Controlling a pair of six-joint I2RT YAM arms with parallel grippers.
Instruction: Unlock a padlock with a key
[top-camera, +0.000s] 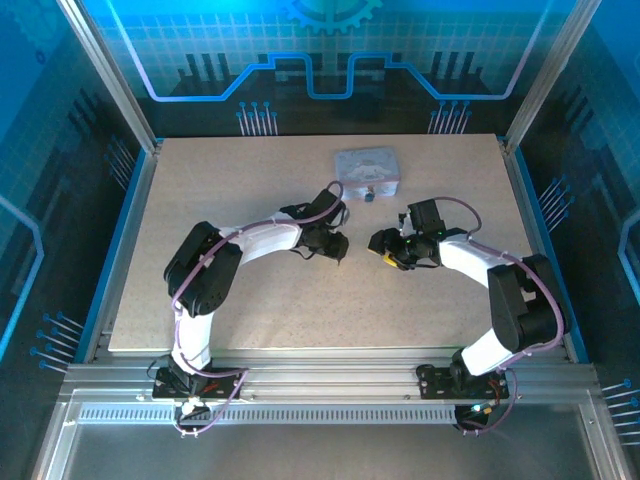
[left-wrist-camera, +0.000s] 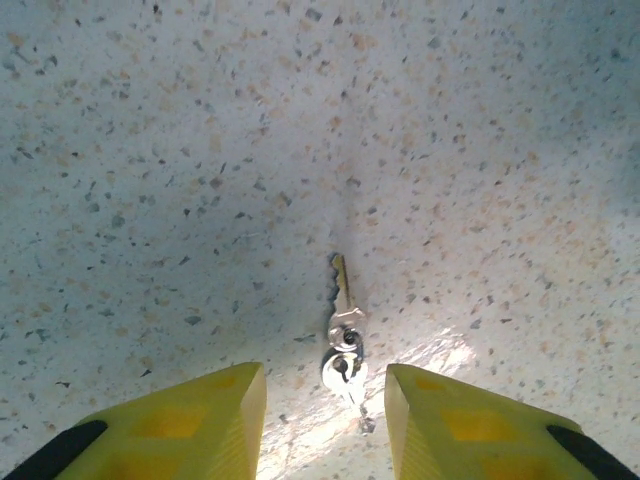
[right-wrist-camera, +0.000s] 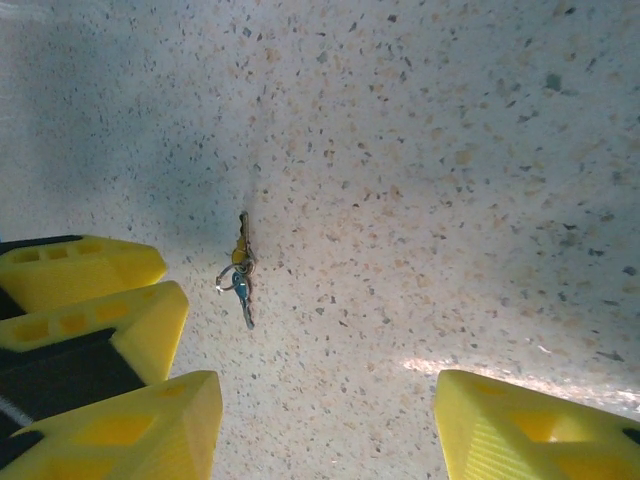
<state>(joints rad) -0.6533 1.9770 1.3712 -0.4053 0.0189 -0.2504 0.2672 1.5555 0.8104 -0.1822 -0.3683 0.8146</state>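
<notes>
The key lies flat on the speckled table with a second small key on one ring, just beyond the gap of my left gripper, which is open with nothing between its yellow fingers. In the right wrist view the key bunch lies ahead and to the left of my open right gripper, next to the left gripper's fingers. The padlock sits as a tiny dark speck in front of the tin, beyond both grippers.
A pale lavender tin stands at the back of the table, right behind the padlock. Metal frame posts and rails border the tabletop at the left, right and front.
</notes>
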